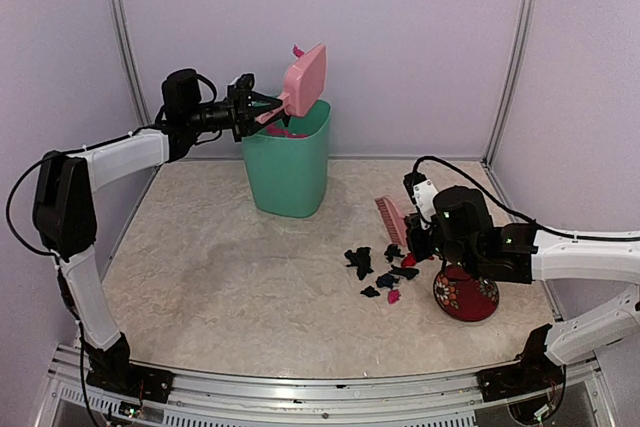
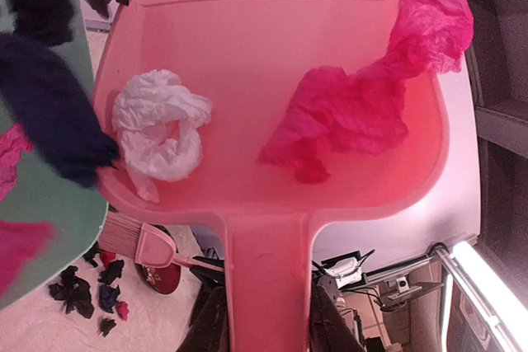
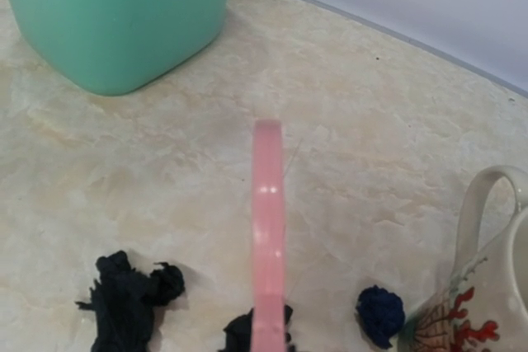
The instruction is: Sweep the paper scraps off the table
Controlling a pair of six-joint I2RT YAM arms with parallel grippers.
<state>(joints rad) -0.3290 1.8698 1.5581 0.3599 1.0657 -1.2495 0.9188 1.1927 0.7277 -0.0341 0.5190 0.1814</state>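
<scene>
Left tool (image 1: 262, 112): pinching dustpan (image 1: 305, 80), tipped over bin (image 1: 288, 172).
Right tool (image 1: 415, 237): clamped on brush (image 1: 390, 217).
Paper scraps (image 1: 380, 269): on counter (image 1: 220, 277), 4 o'clock of bin.
Risk: pink scrap (image 2: 429, 14) on the dustpan's rim may fall outside the bin.

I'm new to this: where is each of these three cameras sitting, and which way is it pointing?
Top external: high behind the arms, looking down over the table; both arms show, the left gripper holding the pink dustpan above the green bin.
Left wrist: on the left wrist, facing into the dustpan; its dark fingers flank the handle.
Right wrist: on the right wrist, low, facing the bin; no fingers show, only the held pink brush.
Shared: both wrist views catch the bin, paper scraps and cup.
</scene>
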